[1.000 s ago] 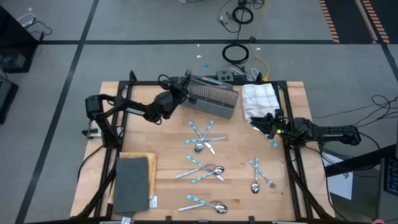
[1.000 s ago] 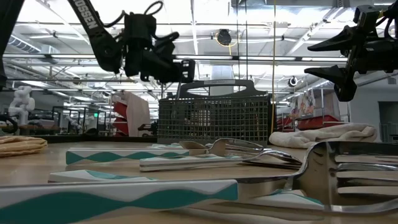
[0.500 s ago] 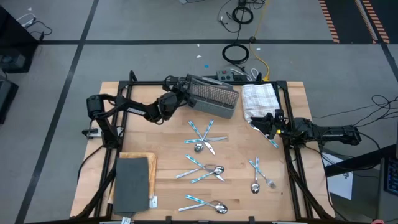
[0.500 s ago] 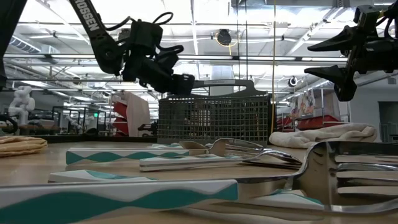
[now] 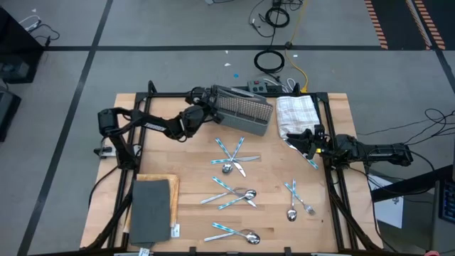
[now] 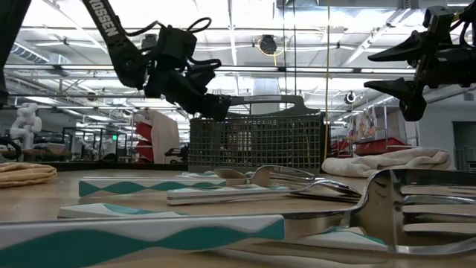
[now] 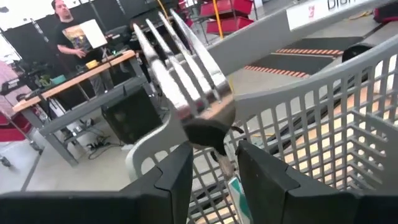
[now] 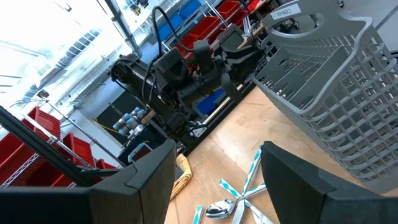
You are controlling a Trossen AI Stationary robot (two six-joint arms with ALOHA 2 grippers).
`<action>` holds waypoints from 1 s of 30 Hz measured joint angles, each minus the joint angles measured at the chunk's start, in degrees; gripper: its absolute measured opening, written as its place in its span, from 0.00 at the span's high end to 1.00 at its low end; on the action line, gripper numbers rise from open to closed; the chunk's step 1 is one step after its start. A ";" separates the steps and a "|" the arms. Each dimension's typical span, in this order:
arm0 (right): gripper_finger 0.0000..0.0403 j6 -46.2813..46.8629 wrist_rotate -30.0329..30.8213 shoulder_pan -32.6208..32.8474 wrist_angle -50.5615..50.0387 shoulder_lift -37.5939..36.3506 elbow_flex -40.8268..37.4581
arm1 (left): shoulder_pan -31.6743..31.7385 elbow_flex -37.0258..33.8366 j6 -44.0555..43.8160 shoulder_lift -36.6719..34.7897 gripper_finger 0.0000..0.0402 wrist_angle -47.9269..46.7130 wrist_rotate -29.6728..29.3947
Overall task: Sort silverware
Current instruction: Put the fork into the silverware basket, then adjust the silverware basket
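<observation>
the left gripper (image 5: pixel 205 97) has let go of a fork (image 7: pixel 186 81) in the caddy at the table's (image 5: pixel 192 178) far edge, while the right gripper (image 5: pixel 307 139) hangs spread by the right edge.

Fork (image 7: pixel 186 87) handle visible between left hand (image 7: pixel 211 158) fingers; nearest silverware (image 6: pixel 223 231) in low view blurred, cut off by frame edge.

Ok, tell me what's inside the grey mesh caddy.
The left pincer has released a fork into the caddy. The compartment below it has the fork's handle in it; the others are hidden.
</observation>
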 joint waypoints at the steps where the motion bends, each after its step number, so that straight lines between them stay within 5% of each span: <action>1: 0.45 0.00 0.00 -0.02 0.00 0.00 0.00 | -0.01 0.02 -0.65 -0.76 0.67 -0.82 0.01; 11: 0.45 -1.33 0.00 0.00 0.00 0.00 0.00 | 2.01 0.07 -5.21 -10.04 0.67 -14.20 3.94; 24: 0.45 -1.50 0.00 0.00 0.00 0.00 -0.02 | -1.63 0.02 -7.53 -17.04 0.67 -15.57 4.29; 26: 0.45 -2.03 0.00 0.00 0.01 0.00 -0.02 | -2.89 0.03 -13.51 -19.65 0.67 -15.05 9.39; 30: 0.45 -2.94 0.00 0.00 0.02 0.00 -0.02 | -4.49 0.16 -24.11 -20.39 0.69 -17.45 28.78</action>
